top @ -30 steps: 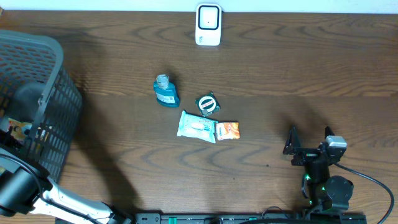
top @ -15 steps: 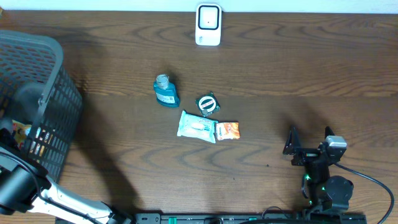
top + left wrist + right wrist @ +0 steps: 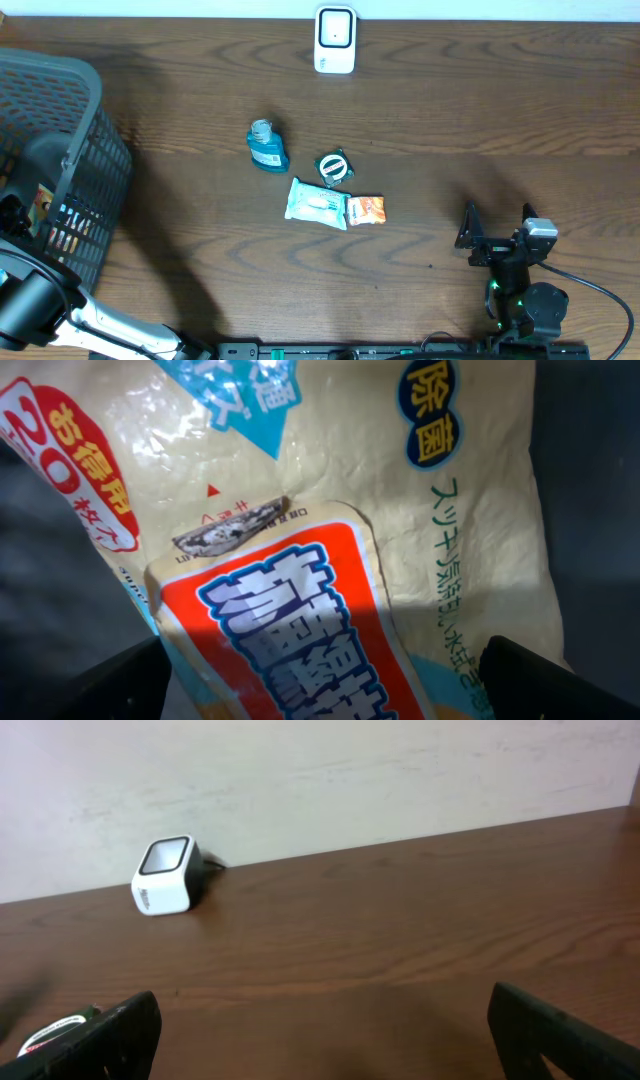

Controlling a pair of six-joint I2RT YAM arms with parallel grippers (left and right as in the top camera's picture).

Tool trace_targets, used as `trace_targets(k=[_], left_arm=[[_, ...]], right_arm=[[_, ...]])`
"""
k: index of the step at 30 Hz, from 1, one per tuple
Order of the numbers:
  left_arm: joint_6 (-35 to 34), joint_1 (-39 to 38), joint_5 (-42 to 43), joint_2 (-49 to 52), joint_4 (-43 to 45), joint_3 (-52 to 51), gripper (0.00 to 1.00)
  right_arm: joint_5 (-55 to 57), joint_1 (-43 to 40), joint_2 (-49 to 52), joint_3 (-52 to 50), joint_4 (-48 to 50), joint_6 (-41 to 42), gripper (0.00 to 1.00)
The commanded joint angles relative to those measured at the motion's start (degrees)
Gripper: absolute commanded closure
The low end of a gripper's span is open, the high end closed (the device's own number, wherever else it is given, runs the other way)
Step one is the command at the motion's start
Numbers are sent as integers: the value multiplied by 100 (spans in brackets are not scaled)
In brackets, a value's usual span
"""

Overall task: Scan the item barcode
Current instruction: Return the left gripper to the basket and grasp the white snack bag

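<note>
inside the basket [image 3: 100,190], the left pincer [image 3: 320,682] hangs wide open over the wipes packet [image 3: 330,510], holding nothing: square it across the packet's narrow width before you close. far right of the basket, the right pincer [image 3: 497,232] gapes empty.

We're looking at a mock shop checkout, set up lab-style. A white scanner [image 3: 335,40] stands at the far edge of a dark wood table [image 3: 450,120], right against a bare pale wall [image 3: 400,760]. A grey mesh basket [image 3: 60,110] sits on the left. Small retail goods lie mid-table: a blue bottle [image 3: 267,146], a wipes pack [image 3: 317,203] and an orange sachet [image 3: 366,210]. A black cable [image 3: 590,285] loops by the near edge.
</note>
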Motion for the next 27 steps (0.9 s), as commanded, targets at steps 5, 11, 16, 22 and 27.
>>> trace_targets(k=[5, 11, 16, 22, 27], left_arm=[[92, -98, -260, 39, 227, -575, 2], [424, -96, -481, 28, 243, -876, 81], [992, -96, -339, -223, 243, -553, 93], [1252, -96, 208, -1180, 321, 114, 93], [1333, -98, 1464, -2551, 1147, 297, 93]], right_arm=[[22, 46, -31, -4, -24, -66, 1], [22, 44, -31, -4, -24, -66, 1], [22, 44, -31, -4, -24, -66, 1], [22, 46, -31, -4, -24, -66, 1], [22, 46, -31, -4, -24, -66, 1]])
